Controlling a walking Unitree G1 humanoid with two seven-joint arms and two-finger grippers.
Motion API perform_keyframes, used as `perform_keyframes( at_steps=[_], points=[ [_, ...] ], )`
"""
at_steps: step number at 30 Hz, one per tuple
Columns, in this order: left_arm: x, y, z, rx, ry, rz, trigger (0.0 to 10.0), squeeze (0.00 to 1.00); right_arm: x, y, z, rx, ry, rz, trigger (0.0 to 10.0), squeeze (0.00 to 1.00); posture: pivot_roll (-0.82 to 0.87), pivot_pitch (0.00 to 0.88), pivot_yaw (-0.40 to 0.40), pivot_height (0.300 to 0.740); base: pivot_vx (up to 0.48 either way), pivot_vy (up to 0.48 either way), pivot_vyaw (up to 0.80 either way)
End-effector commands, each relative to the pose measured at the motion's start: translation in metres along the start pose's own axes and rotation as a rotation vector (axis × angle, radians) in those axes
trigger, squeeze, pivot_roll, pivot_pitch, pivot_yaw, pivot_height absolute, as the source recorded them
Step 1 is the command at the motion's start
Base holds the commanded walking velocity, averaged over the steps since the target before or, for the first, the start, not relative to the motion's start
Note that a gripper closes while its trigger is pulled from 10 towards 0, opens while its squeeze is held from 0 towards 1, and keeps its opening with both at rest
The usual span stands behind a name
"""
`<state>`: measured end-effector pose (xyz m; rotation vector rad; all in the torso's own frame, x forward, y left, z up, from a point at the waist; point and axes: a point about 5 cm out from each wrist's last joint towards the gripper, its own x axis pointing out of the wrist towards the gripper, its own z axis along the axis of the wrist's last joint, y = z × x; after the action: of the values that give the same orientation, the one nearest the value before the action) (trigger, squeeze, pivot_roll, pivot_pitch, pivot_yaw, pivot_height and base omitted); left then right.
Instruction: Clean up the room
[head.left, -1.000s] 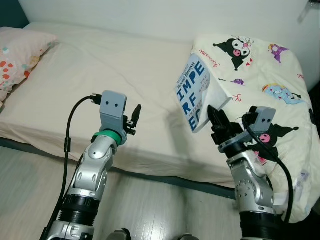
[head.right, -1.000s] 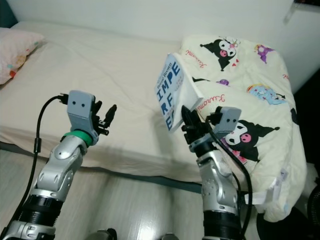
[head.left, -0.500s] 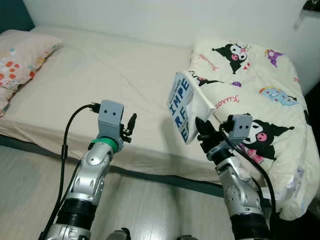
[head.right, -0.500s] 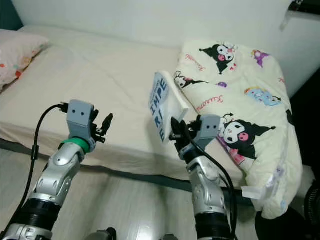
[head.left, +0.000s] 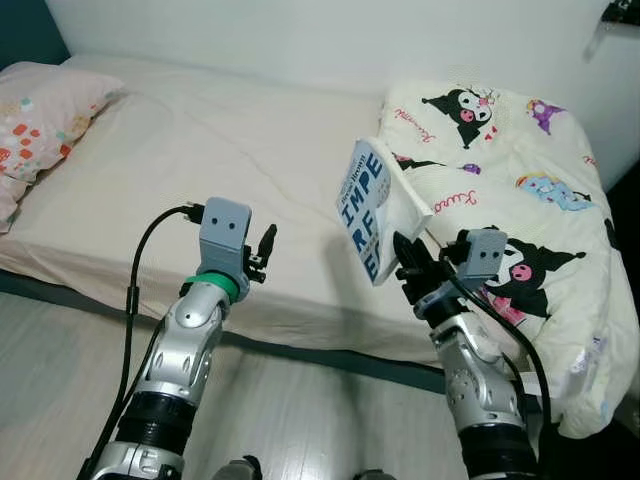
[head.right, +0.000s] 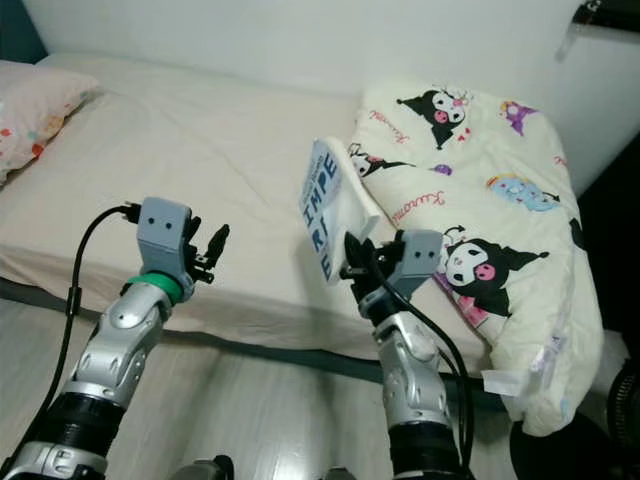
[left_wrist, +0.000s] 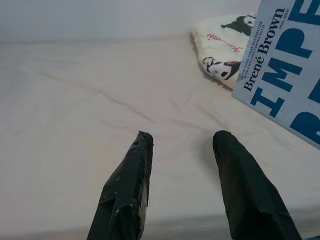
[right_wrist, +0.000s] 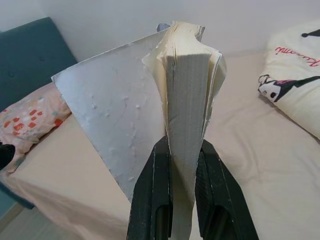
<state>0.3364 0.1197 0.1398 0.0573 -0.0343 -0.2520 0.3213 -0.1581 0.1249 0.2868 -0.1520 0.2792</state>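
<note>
A white paperback book (head.left: 372, 207) with big blue letters stands upright in the air over the bed's front edge. My right gripper (head.left: 408, 262) is shut on its lower end. In the right wrist view the book's pages (right_wrist: 187, 100) sit squeezed between the two black fingers (right_wrist: 155, 200), and the front cover bends away. My left gripper (head.left: 267, 243) hovers open over the sheet, to the left of the book. The left wrist view has the book's cover (left_wrist: 287, 65) off to one side of the parted fingers (left_wrist: 127, 185).
The bed (head.left: 200, 150) with a cream sheet spans the view. A cream duvet (head.left: 500, 170) printed with cartoon figures is heaped on its right end. A pink patterned pillow (head.left: 40, 110) lies at the far left. Pale wood floor (head.left: 60, 370) runs in front.
The camera view barely changed. My right gripper kept hold of the book and carried it slightly left, away from the duvet. The left gripper stayed open.
</note>
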Motion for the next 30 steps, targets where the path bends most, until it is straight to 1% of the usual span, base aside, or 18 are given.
perform_keyframes(
  at_steps=[1, 11, 13, 17, 25, 27, 30],
  points=[
    [-0.0009, 0.0030, -0.0030, 0.011, 0.010, 0.005, 10.0, 0.00, 0.0034, 0.0046, 0.0037, 0.000, -0.033, 0.016, 10.0, 0.00, 0.01, 0.042, 0.047, 0.724, 0.000, 0.424, 0.00],
    [-0.0006, 0.0051, -0.0019, 0.020, 0.003, 0.011, 10.0, 0.00, 0.0035, 0.0050, 0.0009, 0.007, -0.033, 0.015, 10.0, 0.00, 0.01, 0.048, 0.054, 0.724, 0.000, 0.402, 0.00],
    [-0.0008, 0.0064, 0.0001, 0.047, -0.013, 0.014, 10.0, 0.00, 0.0036, 0.0052, 0.0003, 0.010, -0.033, 0.013, 10.0, 0.00, 0.01, 0.050, 0.056, 0.724, 0.000, 0.000, 0.00],
    [-0.0011, 0.0066, 0.0016, 0.062, -0.026, 0.011, 10.0, 0.00, 0.0038, 0.0056, -0.0003, 0.012, -0.034, 0.012, 10.0, 0.00, 0.01, 0.052, 0.059, 0.724, 0.000, 0.000, 0.00],
    [-0.0013, 0.0033, 0.0026, 0.073, -0.034, -0.006, 10.0, 0.00, 0.0042, 0.0057, -0.0008, 0.017, -0.036, 0.009, 10.0, 0.00, 0.01, 0.053, 0.065, 0.724, 0.000, -0.405, 0.00],
    [-0.0013, 0.0025, 0.0027, 0.068, -0.034, -0.010, 10.0, 0.00, 0.0041, 0.0054, -0.0008, 0.017, -0.036, 0.008, 10.0, 0.00, 0.01, 0.054, 0.066, 0.724, 0.000, -0.274, 0.00],
    [-0.0010, 0.0018, 0.0024, 0.061, -0.032, -0.014, 10.0, 0.00, 0.0041, 0.0046, -0.0010, 0.017, -0.037, 0.007, 10.0, 0.00, 0.01, 0.053, 0.066, 0.724, 0.000, 0.000, 0.00]
  ],
)
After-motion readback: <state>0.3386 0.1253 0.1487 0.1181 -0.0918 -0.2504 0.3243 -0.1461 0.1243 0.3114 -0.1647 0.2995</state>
